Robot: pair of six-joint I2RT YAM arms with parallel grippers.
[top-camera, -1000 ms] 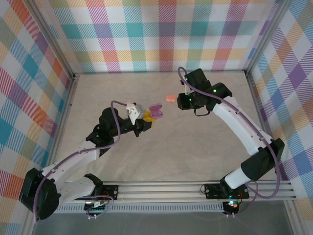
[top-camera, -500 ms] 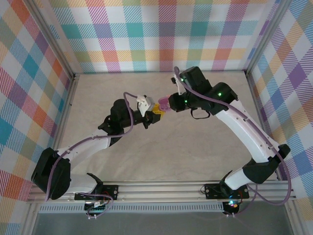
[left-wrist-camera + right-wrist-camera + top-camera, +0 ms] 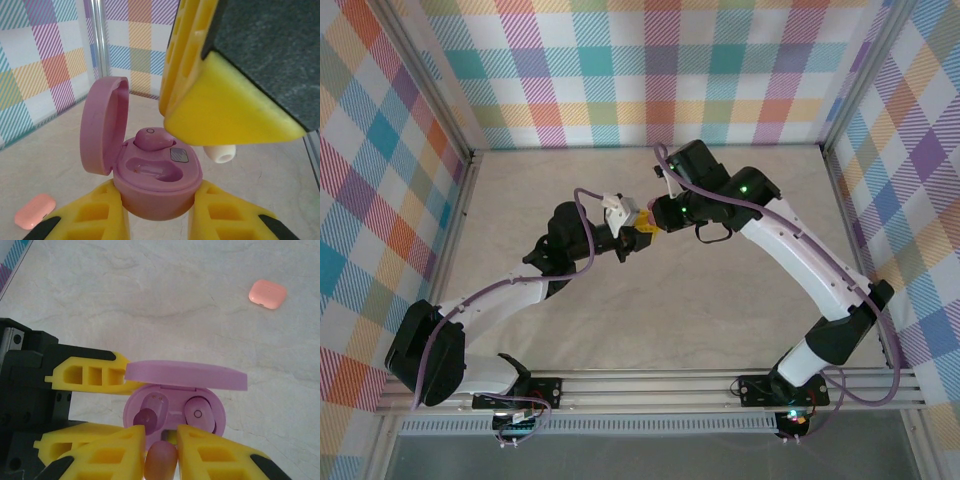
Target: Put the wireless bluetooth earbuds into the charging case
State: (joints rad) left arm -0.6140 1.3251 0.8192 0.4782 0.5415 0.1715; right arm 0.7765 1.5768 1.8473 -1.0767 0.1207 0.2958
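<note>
Hovering above open purple case [image 3: 172, 405], earbud [image 3: 161, 460] pinched in right claw [image 3: 161, 436]

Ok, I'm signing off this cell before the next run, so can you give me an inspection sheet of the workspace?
Surface: pale marbled table.
Job's things: purple charging case, lid open; seated earbud in one socket, other socket empty; held earbud close by; closed orange-pink case lying apart.
Clutter: nothing seen.
Grippers: left gripper, jaws shut on the purple charging case; right gripper, jaws shut on the held earbud.
Cables: purple cable along each arm, no snag seen.
Surroundings: plaid walls; metal rail at the near edge.
</note>
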